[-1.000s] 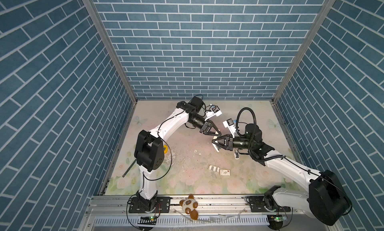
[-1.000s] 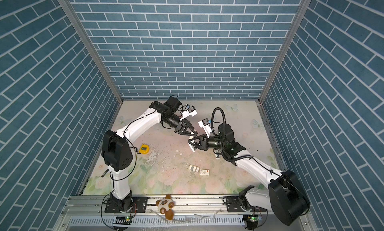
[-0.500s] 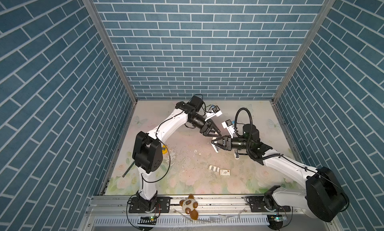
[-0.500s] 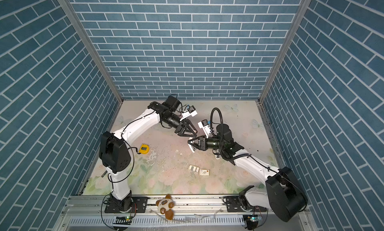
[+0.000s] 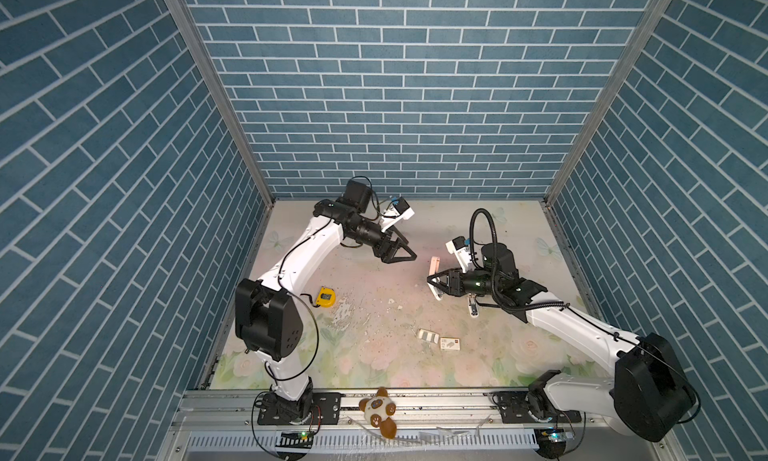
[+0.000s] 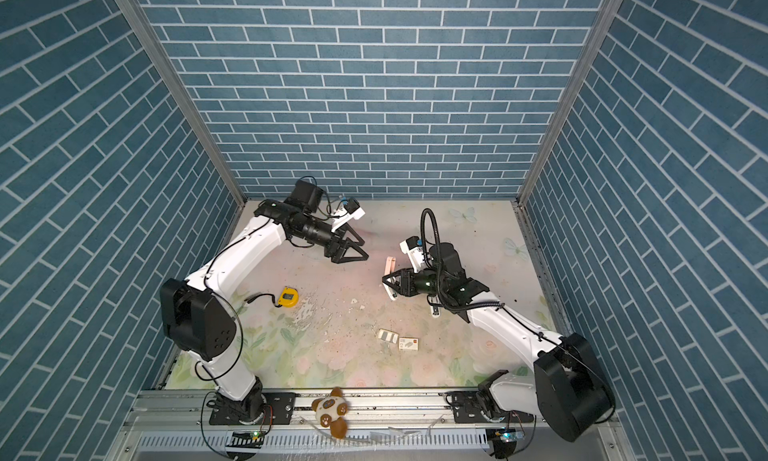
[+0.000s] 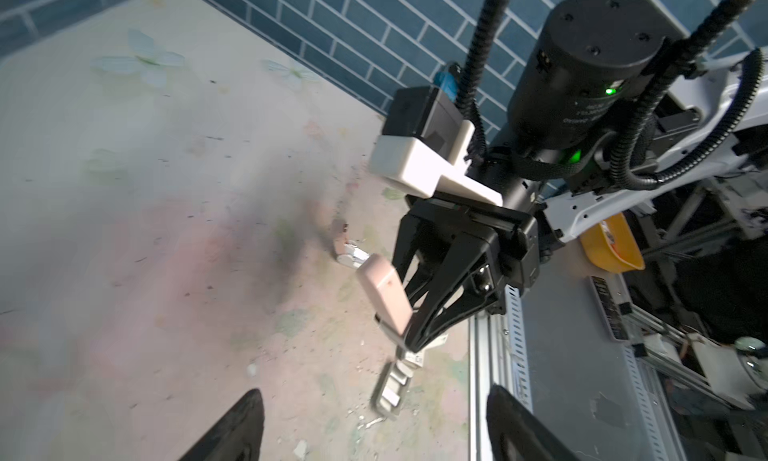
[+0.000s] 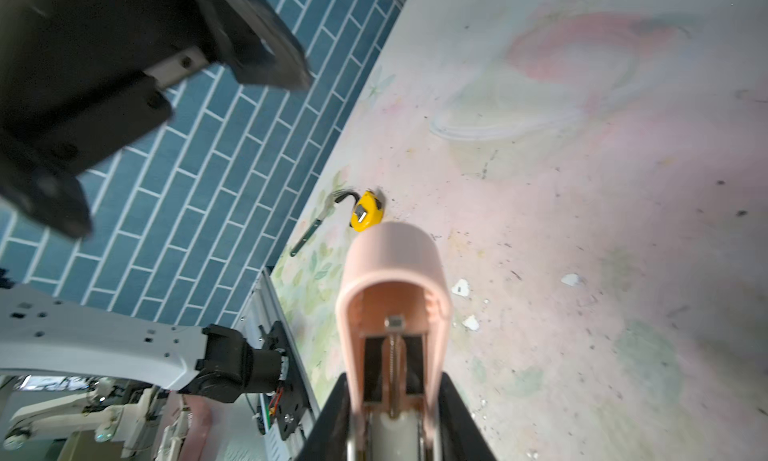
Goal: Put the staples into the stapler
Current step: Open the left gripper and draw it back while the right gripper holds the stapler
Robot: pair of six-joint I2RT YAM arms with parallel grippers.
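My right gripper (image 5: 434,282) (image 6: 388,282) (image 8: 395,421) is shut on the pink stapler (image 8: 394,272) and holds it above the mat. The stapler's lid (image 5: 433,265) (image 6: 389,265) (image 7: 384,295) stands swung up, baring the channel with its spring rod. My left gripper (image 5: 411,250) (image 6: 365,250) (image 7: 374,396) is open and empty, a short way left of the stapler and farther back. The staples lie as grey strips in their white tray (image 5: 428,335) (image 6: 387,335) (image 7: 390,390) on the mat in front, beside the printed white sleeve (image 5: 451,344) (image 6: 408,344).
A yellow tape measure (image 5: 325,297) (image 6: 288,297) (image 8: 365,216) lies at the left of the floral mat (image 5: 374,355), with a fork (image 8: 316,226) near the left wall. A small pale object (image 5: 472,309) (image 7: 347,253) sits under my right arm. A plush toy (image 5: 380,409) rests on the front rail.
My left gripper was shut right at the stapler; it has opened wide and drawn back to the left. The right gripper has kept its hold and its place.
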